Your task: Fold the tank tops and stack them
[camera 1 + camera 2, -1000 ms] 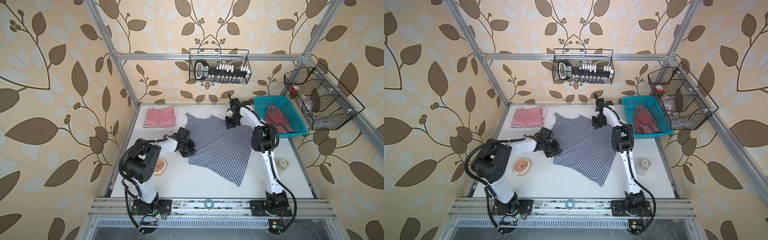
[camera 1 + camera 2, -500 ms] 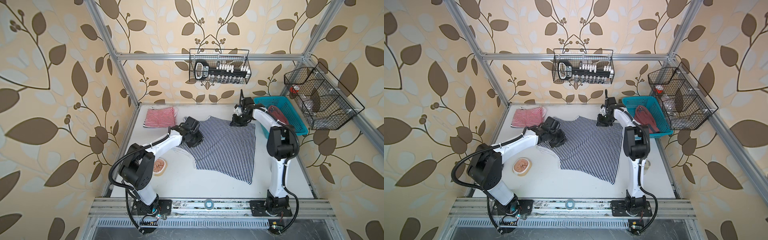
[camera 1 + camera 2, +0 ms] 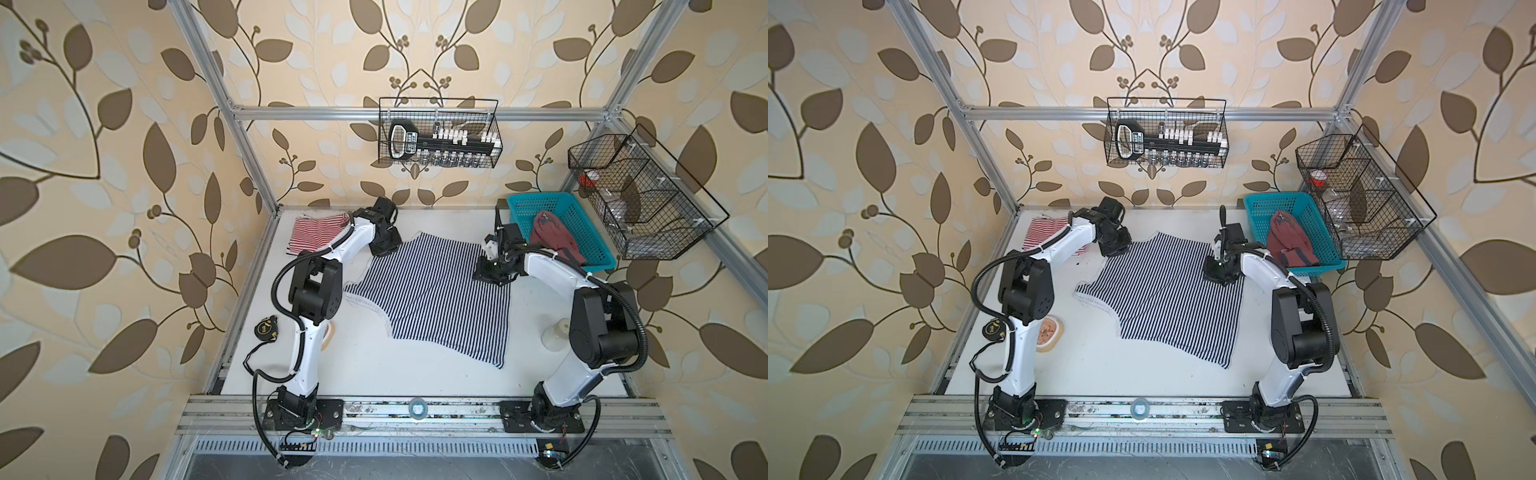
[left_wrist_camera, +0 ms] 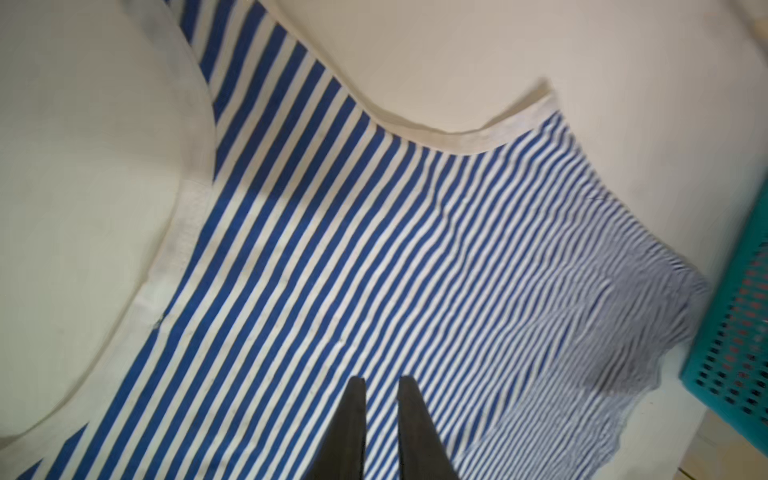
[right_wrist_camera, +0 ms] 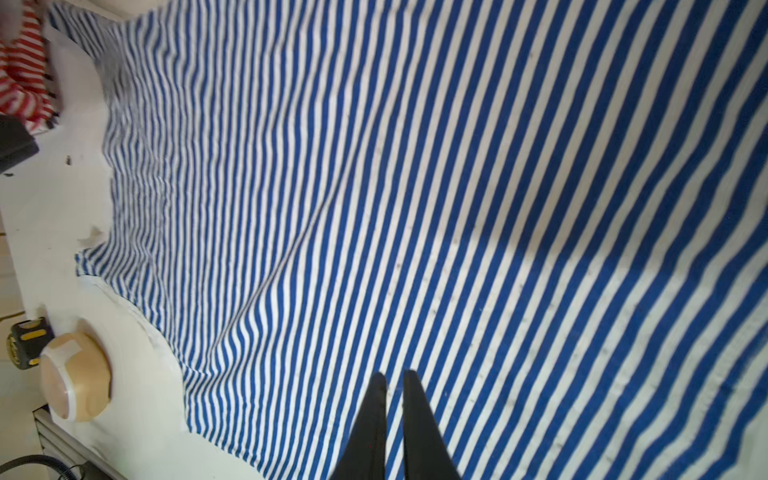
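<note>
Two claws sit over the navy-white striped tank top [image 3: 436, 299]: left gripper [image 4: 383, 380] and right gripper [image 5: 394, 376], both nearly closed, grip unclear. We see it flat beside the teal basket [image 3: 540, 197], hem basket-side, straps away; right gripper nearer.

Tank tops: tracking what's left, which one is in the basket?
The dusty red tank top, in the teal basket; the navy-white striped top and red-white striped top lie on the table.
</note>
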Robot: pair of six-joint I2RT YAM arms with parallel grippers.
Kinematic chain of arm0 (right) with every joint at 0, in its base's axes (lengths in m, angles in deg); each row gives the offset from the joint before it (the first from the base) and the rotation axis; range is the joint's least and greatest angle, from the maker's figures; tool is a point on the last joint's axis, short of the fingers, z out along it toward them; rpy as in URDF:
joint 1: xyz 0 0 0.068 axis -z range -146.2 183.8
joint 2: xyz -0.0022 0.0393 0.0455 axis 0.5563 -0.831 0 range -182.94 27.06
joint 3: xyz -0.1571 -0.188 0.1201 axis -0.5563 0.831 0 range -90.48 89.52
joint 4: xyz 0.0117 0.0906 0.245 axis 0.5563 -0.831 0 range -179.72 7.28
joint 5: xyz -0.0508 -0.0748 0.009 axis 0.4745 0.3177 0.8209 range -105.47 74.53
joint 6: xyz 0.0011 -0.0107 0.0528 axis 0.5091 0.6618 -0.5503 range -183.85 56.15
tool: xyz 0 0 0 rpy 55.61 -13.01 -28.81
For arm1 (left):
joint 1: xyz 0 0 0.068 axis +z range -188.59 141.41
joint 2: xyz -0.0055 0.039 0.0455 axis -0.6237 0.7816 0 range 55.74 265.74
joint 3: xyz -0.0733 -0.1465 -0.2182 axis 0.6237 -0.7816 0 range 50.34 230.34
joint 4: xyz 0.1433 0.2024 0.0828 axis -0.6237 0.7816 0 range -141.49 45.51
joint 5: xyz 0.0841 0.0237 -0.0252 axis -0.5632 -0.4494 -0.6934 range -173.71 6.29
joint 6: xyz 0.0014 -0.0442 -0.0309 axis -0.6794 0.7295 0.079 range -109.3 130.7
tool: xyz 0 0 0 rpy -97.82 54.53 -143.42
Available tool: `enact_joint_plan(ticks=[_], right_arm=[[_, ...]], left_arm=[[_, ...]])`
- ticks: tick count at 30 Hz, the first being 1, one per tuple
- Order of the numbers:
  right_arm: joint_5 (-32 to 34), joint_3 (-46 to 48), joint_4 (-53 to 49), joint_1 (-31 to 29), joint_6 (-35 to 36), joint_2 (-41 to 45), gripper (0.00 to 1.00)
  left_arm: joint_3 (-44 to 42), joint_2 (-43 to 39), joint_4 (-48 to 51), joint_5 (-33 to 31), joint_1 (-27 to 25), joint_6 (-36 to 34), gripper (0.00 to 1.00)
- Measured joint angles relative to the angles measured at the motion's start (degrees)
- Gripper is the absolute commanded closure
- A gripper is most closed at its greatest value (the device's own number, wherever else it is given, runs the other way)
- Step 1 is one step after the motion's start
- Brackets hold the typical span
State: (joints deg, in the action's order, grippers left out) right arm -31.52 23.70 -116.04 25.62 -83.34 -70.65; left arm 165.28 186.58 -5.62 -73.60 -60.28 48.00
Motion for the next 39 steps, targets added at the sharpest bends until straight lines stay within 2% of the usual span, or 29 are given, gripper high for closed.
enact_joint_plan(ticks=[3, 7, 8, 12, 16, 20, 29, 34, 39], right_arm=[[0.26, 3.98, -0.61, -0.42, -0.04, 1.14, 0.89], [0.85, 5.77, -1.29, -0.79, 0.02, 1.16, 0.89], [0.83, 5.84, -1.31, -0.81, 0.11, 1.16, 0.89], [0.37, 5.88, -1.16, -0.81, 0.74, 0.5, 0.89], [0.42, 5.38, -1.81, -0.79, 1.81, -2.32, 0.89], [0.17, 2.1, -3.93, -0.35, 3.04, -7.06, 0.9], [0.48, -9.86, -7.91, 1.79, 5.31, -15.54, 0.91], [0.9, -13.77, -9.27, 3.19, 6.34, -18.03, 0.91], [0.74, -14.8, -9.73, 3.69, 7.34, -18.62, 0.91]], left_arm=[[2.82, 5.07, 0.07, 0.35, -0.02, -1.01, 0.84], [2.95, 7.15, 0.26, 0.57, 0.35, -0.81, 0.87], [2.6, 7.15, -0.22, 0.72, 0.57, -0.46, 0.91], [-1.27, 5.84, -3.82, 2.91, 2.38, 2.08, 0.93], [-9.75, 1.68, -10.4, 4.04, 5.27, 5.49, 0.93], [-15.63, -1.46, -14.43, 4.63, 8.28, 8.13, 0.93], [-23.23, -5.55, -20.37, 4.28, 8.98, 11.37, 0.92], [-23.82, -6.14, -20.15, 4.33, 8.98, 11.8, 0.9], [-22.67, -6.12, -17.94, 4.48, 8.92, 10.99, 0.82]])
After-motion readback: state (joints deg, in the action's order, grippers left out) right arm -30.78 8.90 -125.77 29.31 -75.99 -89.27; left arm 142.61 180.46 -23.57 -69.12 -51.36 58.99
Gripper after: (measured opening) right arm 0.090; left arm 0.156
